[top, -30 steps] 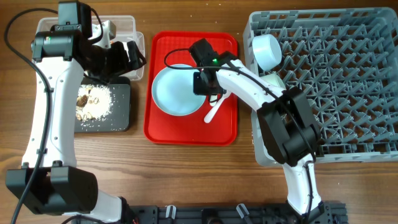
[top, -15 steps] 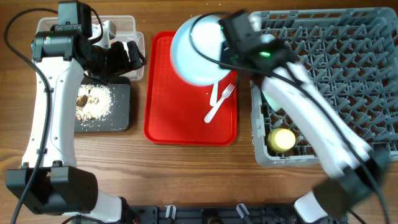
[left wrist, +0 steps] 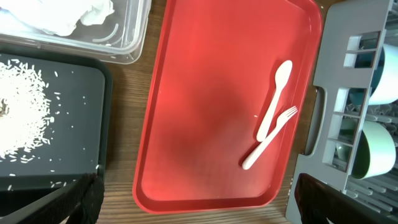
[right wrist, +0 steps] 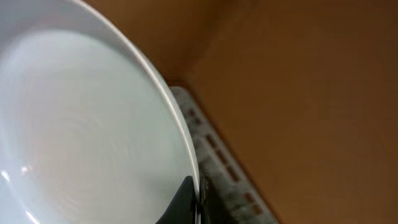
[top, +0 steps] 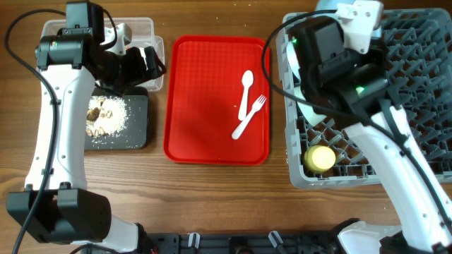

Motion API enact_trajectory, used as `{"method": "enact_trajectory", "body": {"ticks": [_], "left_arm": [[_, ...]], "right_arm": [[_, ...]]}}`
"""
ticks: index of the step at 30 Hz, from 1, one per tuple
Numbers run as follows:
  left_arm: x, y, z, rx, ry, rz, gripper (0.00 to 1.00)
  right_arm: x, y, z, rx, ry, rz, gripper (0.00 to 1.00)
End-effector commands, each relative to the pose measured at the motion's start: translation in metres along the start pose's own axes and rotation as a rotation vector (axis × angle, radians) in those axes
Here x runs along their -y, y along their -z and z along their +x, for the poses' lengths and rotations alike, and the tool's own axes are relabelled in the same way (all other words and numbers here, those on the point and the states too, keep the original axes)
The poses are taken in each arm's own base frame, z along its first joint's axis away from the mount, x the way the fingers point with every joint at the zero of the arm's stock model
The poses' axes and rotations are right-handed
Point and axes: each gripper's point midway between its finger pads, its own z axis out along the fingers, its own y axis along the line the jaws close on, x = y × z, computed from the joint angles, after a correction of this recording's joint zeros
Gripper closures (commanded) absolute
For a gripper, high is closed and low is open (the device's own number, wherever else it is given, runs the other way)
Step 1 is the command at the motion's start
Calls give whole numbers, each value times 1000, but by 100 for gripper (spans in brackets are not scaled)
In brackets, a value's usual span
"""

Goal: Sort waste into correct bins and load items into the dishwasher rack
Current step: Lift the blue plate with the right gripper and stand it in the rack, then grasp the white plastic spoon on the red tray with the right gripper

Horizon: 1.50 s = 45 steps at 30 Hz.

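My right gripper is shut on the rim of the pale blue plate and holds it on edge above the grey dishwasher rack. In the overhead view the right arm hides the plate. The yellow cup sits in the rack's front left corner. A pale blue bowl and a pale green bowl stand in the rack's left side. The white spoon and fork lie on the red tray. My left gripper is open and empty beside the clear tub.
The clear tub holds white napkins. The black tray in front of it holds white rice grains with brown lumps. A strip of bare wooden table lies between the red tray and the rack.
My right arm lifted the plate off the red tray and carried it right, over the rack's back left part. The spoon and fork now lie uncovered. The left arm has not moved.
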Motion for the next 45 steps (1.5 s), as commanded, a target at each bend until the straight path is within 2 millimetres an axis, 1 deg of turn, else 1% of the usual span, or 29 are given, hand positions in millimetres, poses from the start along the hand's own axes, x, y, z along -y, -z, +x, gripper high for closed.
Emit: {"method": "enact_trajectory", "body": {"ticks": [1,3,6,8,10,15,17,18,19,20,21,22,23,24,26,29,31,32,33,34,35,37,38,39,40,42,43,44,45], "left_arm": [[2,2,-2,7,-5,3,0],[2,2,-2,8,-5,3,0],[2,2,-2,8,-5,3,0],[2,2,-2,8,-5,3,0],[2,2,-2,8,-5,3,0],[2,2,-2,8,-5,3,0],[2,2,-2,8,-5,3,0],[2,2,-2,7,-5,3,0],[2,2,-2,7,-5,3,0],[2,2,-2,7,-5,3,0],[2,2,-2,7,-5,3,0],[2,2,-2,8,-5,3,0],[2,2,-2,8,-5,3,0],[2,2,-2,8,-5,3,0],[2,2,-2,8,-5,3,0],[2,2,-2,7,-5,3,0],[2,2,-2,8,-5,3,0],[2,2,-2,7,-5,3,0],[2,2,-2,7,-5,3,0],[2,2,-2,8,-5,3,0],[2,2,-2,8,-5,3,0],[2,2,-2,8,-5,3,0],[2,2,-2,8,-5,3,0],[2,2,-2,8,-5,3,0],[2,2,-2,7,-5,3,0],[2,2,-2,8,-5,3,0],[2,2,-2,8,-5,3,0],[2,2,-2,8,-5,3,0],[2,2,-2,8,-5,3,0]], "right_arm": [[-10,-41,18,-52,162,161,96],[-20,-62,23,-74,210,178,96],[-44,-87,24,-93,290,135,96],[-55,-102,25,-100,315,134,96],[-66,-116,30,-113,342,110,96],[-104,-144,58,-170,379,-26,96],[-124,-149,69,-186,399,-98,96],[-133,-149,72,-189,400,-136,94],[-142,-149,75,-191,399,-182,87],[-148,-148,76,-190,394,-220,75],[-152,-147,77,-189,391,-241,58],[-155,-147,77,-188,389,-258,37],[-156,-146,77,-188,387,-265,24],[-155,-146,77,-190,390,-266,17],[-148,-141,73,-186,380,-265,7],[-131,-124,53,-152,313,-320,0],[-119,-100,34,-108,258,-427,0],[-118,-83,27,-88,225,-517,0],[-120,-55,18,-65,148,-677,0],[-124,-33,12,-54,89,-803,0],[-132,2,9,-67,12,-997,0],[-136,84,1,-55,-45,-1429,0],[-137,104,-2,-58,-65,-1545,0],[-143,118,-3,-117,-127,-1629,1],[-152,120,-2,-181,-180,-1630,4],[-182,112,9,-296,-244,-1524,7],[-202,104,21,-367,-264,-1423,8],[-215,100,31,-405,-260,-1356,10],[-236,95,49,-465,-257,-1258,12]]}}
